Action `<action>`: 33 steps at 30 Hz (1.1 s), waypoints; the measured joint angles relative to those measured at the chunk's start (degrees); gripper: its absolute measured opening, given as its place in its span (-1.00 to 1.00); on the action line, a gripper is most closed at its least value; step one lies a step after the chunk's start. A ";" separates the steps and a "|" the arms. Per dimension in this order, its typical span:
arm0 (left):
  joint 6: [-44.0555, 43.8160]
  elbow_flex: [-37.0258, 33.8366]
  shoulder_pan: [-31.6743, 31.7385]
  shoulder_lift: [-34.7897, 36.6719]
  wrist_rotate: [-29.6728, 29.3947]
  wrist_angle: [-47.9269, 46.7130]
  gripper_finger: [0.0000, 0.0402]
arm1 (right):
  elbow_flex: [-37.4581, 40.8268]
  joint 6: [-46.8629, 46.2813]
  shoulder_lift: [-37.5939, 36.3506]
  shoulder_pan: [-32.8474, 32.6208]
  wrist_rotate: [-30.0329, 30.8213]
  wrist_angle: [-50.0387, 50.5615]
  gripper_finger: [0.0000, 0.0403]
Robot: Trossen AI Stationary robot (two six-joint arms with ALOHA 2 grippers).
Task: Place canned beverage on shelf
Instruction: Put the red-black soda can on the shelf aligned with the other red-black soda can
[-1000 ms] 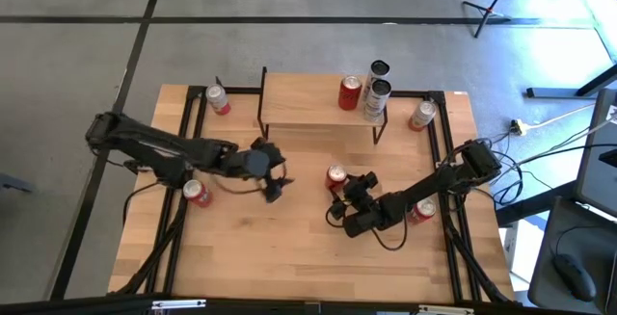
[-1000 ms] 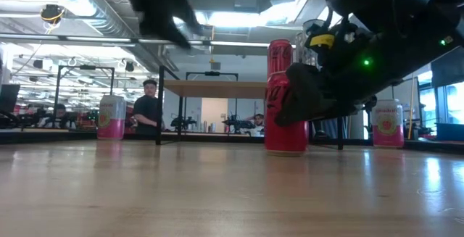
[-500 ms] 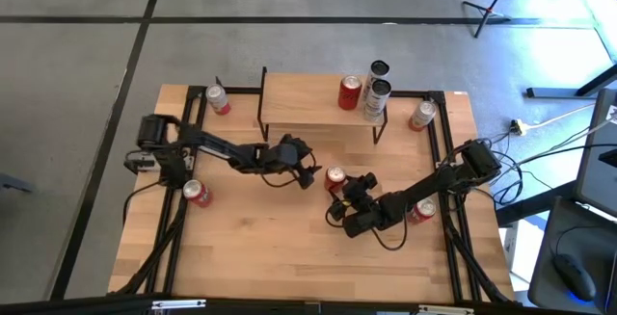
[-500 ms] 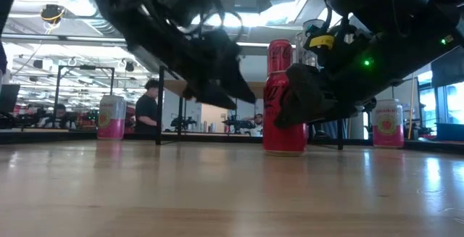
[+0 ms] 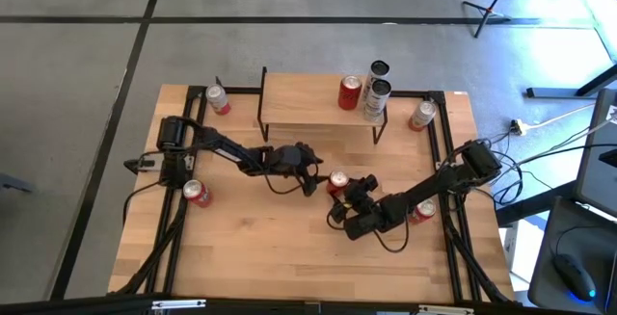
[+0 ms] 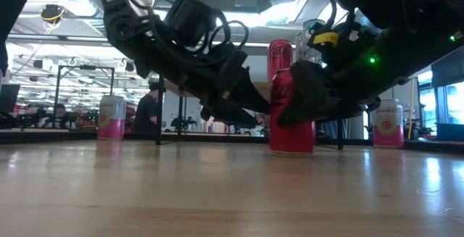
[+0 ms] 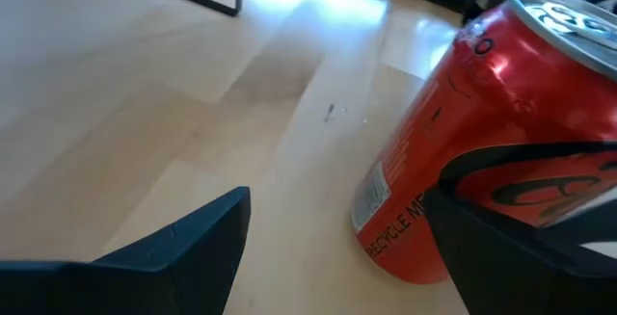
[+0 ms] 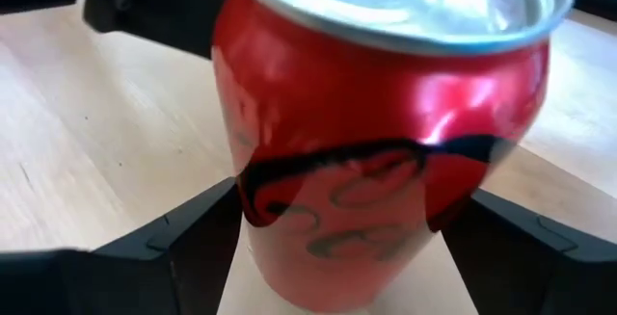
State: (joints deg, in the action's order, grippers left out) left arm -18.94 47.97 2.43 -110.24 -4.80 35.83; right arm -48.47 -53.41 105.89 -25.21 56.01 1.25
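A red can (image 5: 337, 182) stands upright on the tabletop, in front of the shelf (image 5: 308, 103). My right gripper (image 5: 349, 192) is open and low at the can's near right side. Its fingers (image 8: 164, 248) stand on either side of the can (image 8: 386, 132). My left gripper (image 5: 312, 173) is open and comes in low from the table's left. One of its fingers (image 7: 521, 257) is beside the can (image 7: 453, 132). The shelf holds another red can (image 5: 349, 93) and two tall cans (image 5: 376, 89) at its right end. My left gripper reaches the can's left side (image 6: 274, 110) with one finger, low and slanting from the table's left. Whether it touches the can, I cannot tell. My right gripper has a finger on each side of the can's lower body (image 8: 289, 219). Whether they touch it, I cannot tell. The can stands on the table.
Other cans stand on the table at the far left (image 5: 219, 100), the left edge (image 5: 196, 193), the far right (image 5: 421, 115) and under my right arm (image 5: 420, 211). The shelf's black legs (image 5: 263, 113) stand just behind the grippers. The table's near half is bare wood (image 5: 280, 248).
My left gripper has swung from the table's left side toward the right and come down low beside the red can. The can has slid a little toward my right gripper and stays upright. My right gripper has kept still.
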 joint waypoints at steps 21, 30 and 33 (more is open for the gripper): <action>-0.42 0.15 -0.74 -0.09 3.75 -0.46 0.58 | -0.04 -7.24 3.58 1.18 7.27 -6.45 0.55; 0.03 0.15 -0.74 0.68 3.24 -1.59 0.58 | -0.04 -5.69 3.20 0.86 6.30 -7.04 0.39; 0.28 0.15 -0.93 2.62 3.52 -3.21 0.58 | -0.04 -4.56 1.88 -0.14 5.94 -7.09 0.39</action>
State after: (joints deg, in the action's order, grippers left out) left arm -18.66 48.12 1.50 -107.61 -1.28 32.63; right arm -48.51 -57.97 107.77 -25.35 61.95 -5.83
